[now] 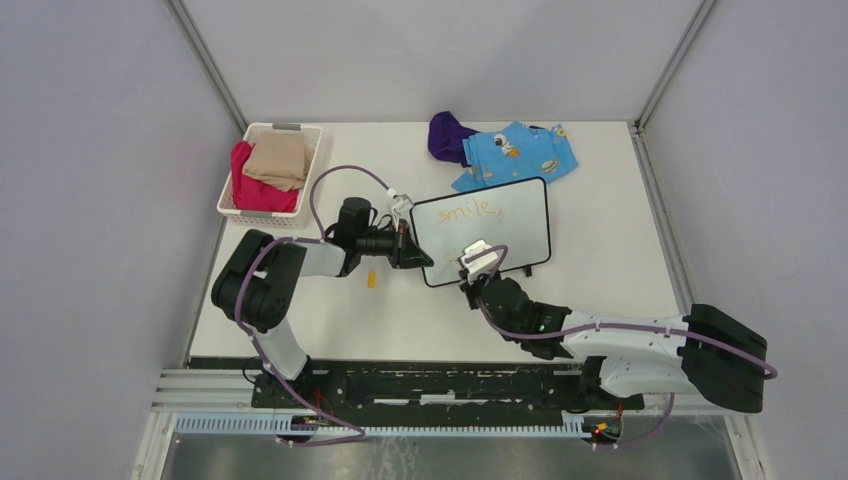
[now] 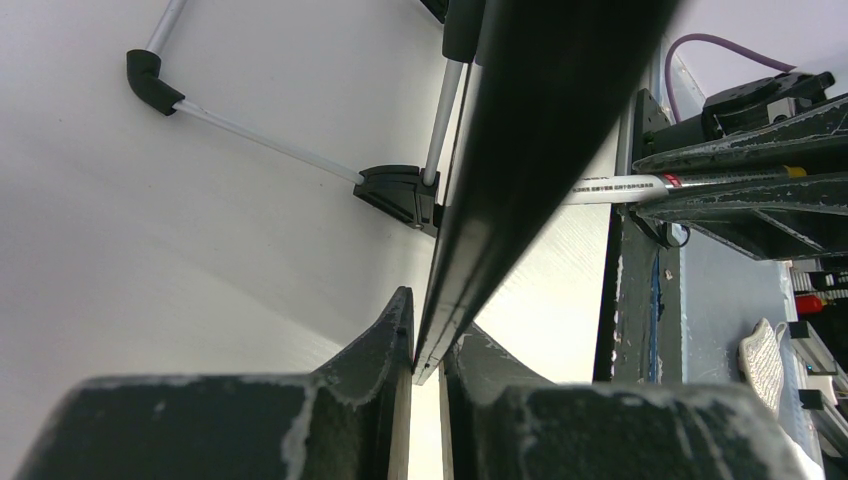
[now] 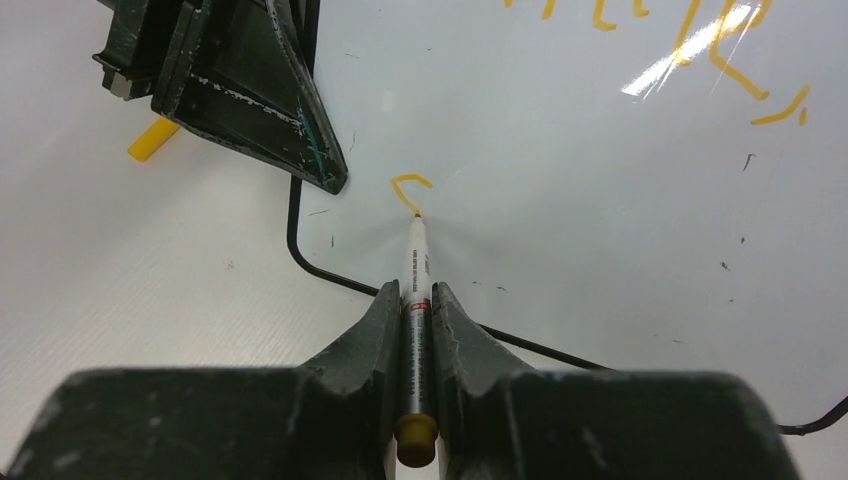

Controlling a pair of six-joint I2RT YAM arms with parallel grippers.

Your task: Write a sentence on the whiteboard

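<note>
Left arm (image 1: pixel 320 258) extended rightward, fingers (image 2: pixel 375 350) pinched close; right arm (image 1: pixel 600 340) reaching forward-left, fingers (image 3: pixel 372 330) clamped

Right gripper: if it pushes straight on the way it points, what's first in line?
The whiteboard. The marker in the right gripper seems to have its tip on the board face, at the orange stroke, so hardly any free travel ahead.

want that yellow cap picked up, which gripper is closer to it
Left. The left gripper, clamped on the whiteboard edge, sits beside the yellow cap; the right gripper, holding the marker, is farther across the board.
</note>
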